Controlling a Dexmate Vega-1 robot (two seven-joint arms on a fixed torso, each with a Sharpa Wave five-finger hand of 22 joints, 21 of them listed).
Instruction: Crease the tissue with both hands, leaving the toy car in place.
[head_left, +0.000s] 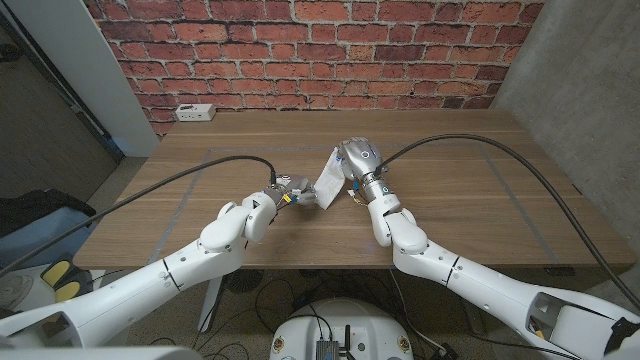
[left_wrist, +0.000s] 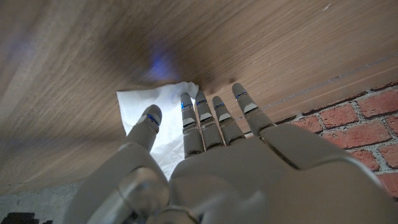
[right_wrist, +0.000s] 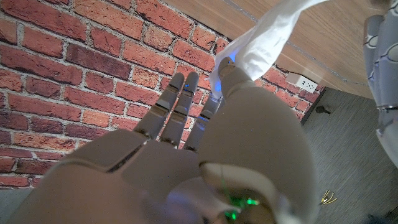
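The thin white paper tissue (head_left: 327, 180) is near the middle of the brown wooden table (head_left: 450, 190), raised between the two hands rather than lying flat. In the head view one edge of it stands up and leans toward the right hand (head_left: 357, 162), while its lower part runs down toward the left hand (head_left: 288, 192), so its long axis slopes from the right hand's fingers down to the left hand's.

The right wrist view shows the tissue (right_wrist: 261, 37) pinched at the thumb side of the right hand (right_wrist: 199, 143), the sheet streaming away from the fingertips while the other fingers (right_wrist: 177, 99) lie straight and close together. That hand holds the raised edge.

In the left wrist view the left hand (left_wrist: 236, 168) reaches with its fingers (left_wrist: 205, 118) extended and slightly apart over the tissue (left_wrist: 149, 102), their tips at or on the sheet near its corner; whether they press it or only touch it cannot be told.

The fold to come probably turns on the right hand carrying its lifted edge across toward the left hand, which is nearer the low end and placed to pin it.

A toy car cannot be made out clearly; the small dark and yellow parts (head_left: 290, 196) at the left hand's wrist are its wiring and connectors. A white power strip (head_left: 195, 112) lies at the table's far edge, against the red brick wall (head_left: 320, 50).
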